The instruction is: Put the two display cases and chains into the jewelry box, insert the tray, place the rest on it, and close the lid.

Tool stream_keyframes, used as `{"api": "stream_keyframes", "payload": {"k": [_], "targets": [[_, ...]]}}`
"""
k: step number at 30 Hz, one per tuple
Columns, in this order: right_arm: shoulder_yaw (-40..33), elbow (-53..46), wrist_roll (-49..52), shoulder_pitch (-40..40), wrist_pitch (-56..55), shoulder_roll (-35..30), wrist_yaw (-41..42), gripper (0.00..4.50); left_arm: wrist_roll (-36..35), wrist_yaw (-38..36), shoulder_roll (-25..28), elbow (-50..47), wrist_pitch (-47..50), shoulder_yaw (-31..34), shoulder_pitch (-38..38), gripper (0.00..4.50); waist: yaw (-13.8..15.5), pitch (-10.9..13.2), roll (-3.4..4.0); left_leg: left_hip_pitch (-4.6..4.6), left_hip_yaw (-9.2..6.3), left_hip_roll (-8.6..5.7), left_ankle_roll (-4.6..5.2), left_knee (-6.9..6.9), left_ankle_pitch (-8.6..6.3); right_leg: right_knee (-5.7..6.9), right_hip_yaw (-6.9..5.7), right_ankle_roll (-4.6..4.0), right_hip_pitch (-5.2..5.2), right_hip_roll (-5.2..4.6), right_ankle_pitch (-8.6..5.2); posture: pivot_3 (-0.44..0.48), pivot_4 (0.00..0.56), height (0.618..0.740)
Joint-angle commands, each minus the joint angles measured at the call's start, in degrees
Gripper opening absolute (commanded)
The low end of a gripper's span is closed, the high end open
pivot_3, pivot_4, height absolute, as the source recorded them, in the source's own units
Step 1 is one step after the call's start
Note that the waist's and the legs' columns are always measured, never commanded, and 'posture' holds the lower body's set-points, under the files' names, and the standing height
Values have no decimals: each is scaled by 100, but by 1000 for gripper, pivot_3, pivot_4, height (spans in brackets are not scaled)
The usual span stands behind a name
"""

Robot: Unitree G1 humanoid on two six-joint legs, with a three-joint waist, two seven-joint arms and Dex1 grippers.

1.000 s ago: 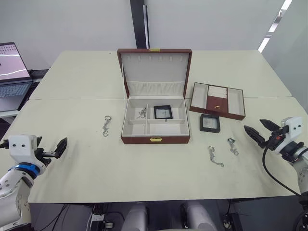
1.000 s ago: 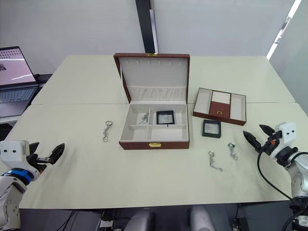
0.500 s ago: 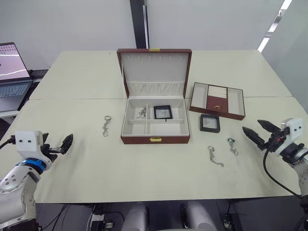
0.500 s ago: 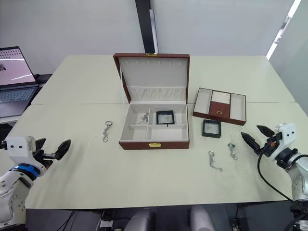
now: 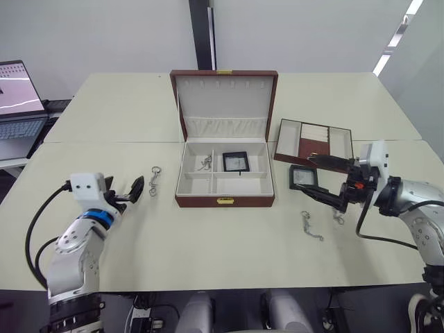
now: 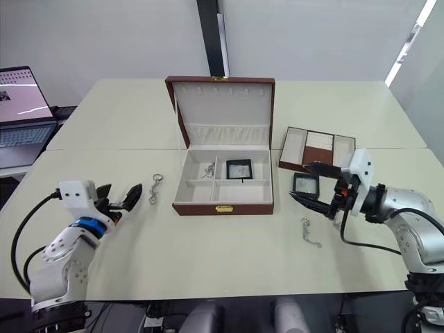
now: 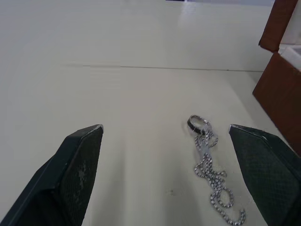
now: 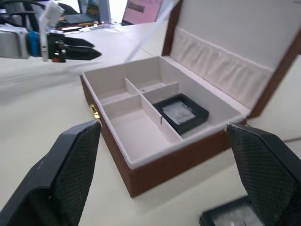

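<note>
The jewelry box (image 5: 223,200) stands open at the table's middle, its lid (image 5: 223,97) upright. Inside lie one display case (image 5: 234,161) and a chain (image 5: 204,164). The second display case (image 5: 303,178) lies on the table right of the box, and my right gripper (image 5: 306,175) stands open in the air well above it, one finger farther off and one nearer me. The tray (image 5: 339,146) sits behind it. Two chains (image 5: 311,225) (image 5: 336,211) lie right of the box. Another chain (image 7: 211,179) lies left of the box, just ahead of my open left gripper (image 5: 128,187).
A laptop (image 5: 17,104) sits on a side table at the far left. A black post (image 5: 201,35) rises behind the table. The right wrist view shows the box's cream dividers (image 8: 150,113) and my left gripper (image 8: 70,49) beyond them.
Both arms have swung inward from the table's outer edges. The left gripper now sits beside the left chain. The right gripper has moved left to well above the display case on the table.
</note>
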Motion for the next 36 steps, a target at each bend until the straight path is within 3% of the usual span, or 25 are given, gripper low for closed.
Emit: {"api": "stream_keyframes", "payload": {"k": [1,11,22,33,36], "targets": [[90,-315,171,-324,275,-6,-66,4500,77,173,-81,18,-65,-122,-99,4428,-5,0,0,0,2,0,0,0,0,0,2,0,-2,0,0,0,150,740],[291,-337,181,-517,465,238,-179,4500,454,602,-283,311,-43,-545,-297,4428,3,-1,-1,-6,-1,-1,0,1,0,0,-1,1,-5,0,1,0,150,740],[293,-320,189,-582,537,290,-178,4500,706,536,-247,1333,-134,-794,-763,4428,2,-2,1,-3,-2,-4,0,1,0,1,-1,1,-3,-1,1,0,150,740],[275,-327,196,-574,557,283,-182,4500,725,378,-281,1338,53,-910,-629,4428,2,-12,16,-2,0,-4,0,1,0,1,1,2,-2,-3,1,0,150,740],[274,-333,201,-560,566,285,-186,4500,729,380,-290,1322,75,-911,-612,3802,2,-13,19,-2,0,-4,0,1,0,0,1,2,-2,-3,1,0,150,740]]}}
